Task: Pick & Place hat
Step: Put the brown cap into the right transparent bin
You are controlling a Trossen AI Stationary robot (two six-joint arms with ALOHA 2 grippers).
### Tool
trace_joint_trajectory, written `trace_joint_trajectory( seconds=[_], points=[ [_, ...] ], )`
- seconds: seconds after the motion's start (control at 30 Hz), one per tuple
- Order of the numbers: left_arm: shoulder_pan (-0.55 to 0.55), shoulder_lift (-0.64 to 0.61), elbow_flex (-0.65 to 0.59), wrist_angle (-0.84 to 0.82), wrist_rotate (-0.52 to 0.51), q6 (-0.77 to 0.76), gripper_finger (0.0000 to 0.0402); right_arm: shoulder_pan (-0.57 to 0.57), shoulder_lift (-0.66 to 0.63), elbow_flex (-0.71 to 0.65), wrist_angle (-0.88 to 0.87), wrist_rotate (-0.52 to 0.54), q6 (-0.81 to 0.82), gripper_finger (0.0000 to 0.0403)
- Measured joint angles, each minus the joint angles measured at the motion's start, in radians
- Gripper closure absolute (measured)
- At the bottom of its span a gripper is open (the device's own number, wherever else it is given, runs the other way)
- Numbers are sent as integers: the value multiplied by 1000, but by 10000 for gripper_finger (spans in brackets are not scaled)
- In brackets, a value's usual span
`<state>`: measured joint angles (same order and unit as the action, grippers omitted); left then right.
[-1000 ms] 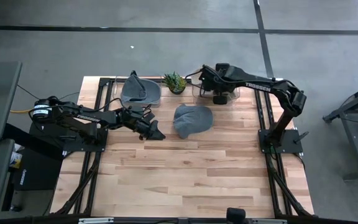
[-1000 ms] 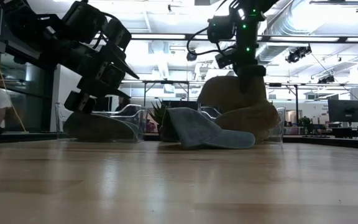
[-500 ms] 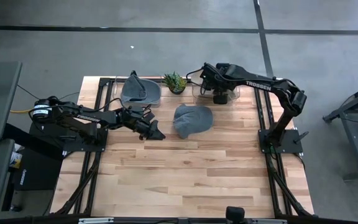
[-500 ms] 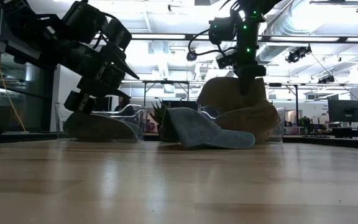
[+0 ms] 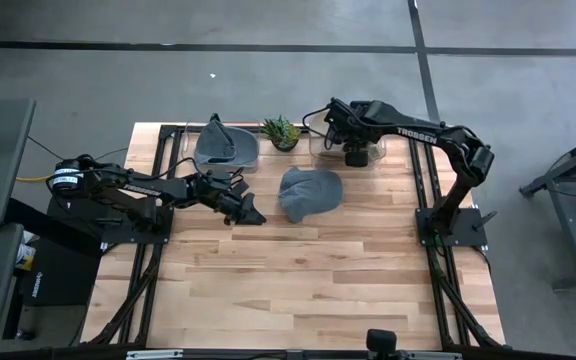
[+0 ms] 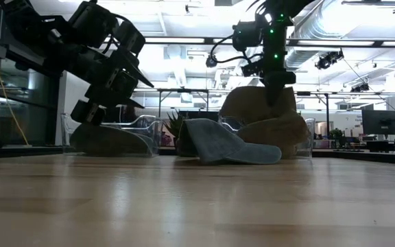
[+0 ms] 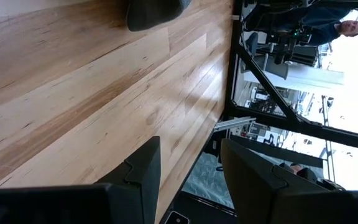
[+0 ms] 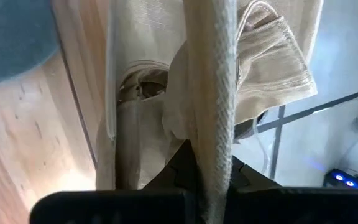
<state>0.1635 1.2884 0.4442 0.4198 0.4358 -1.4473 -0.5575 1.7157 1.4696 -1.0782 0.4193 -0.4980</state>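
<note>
The left tool point(image 5: 252, 215) is being held with its fingers spread and empty, low over the bench point(image 5: 298, 280), left of a grey hat point(image 5: 309, 192) that is lying flat near the back. A second grey hat point(image 5: 223, 148) is being kept in a clear bin point(image 5: 253, 150) at the rear. The right tool point(image 5: 356, 157) is being pressed together on a beige hat point(image 6: 260, 118), over a rear right bin point(image 6: 306, 140).

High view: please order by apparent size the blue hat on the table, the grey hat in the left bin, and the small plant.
1. Blue hat
2. Grey hat, only slightly smaller, so the order is unsure
3. Plant, clearly smallest
</note>
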Motion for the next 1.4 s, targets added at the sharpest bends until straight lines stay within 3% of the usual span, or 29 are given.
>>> trace_joint_trajectory(
  seconds=[0.33,0.67,1.4],
  points=[
    [0,0,0,1,0,-1,254,-1,0,-5,14,-6,4,395],
    [0,0,0,2,0,-2,254,-3,-1,-97,73,-3,9,395],
    [0,0,0,2,-3,-4,254,-6,-1,-99,140,-7,-91,395]
  ],
)
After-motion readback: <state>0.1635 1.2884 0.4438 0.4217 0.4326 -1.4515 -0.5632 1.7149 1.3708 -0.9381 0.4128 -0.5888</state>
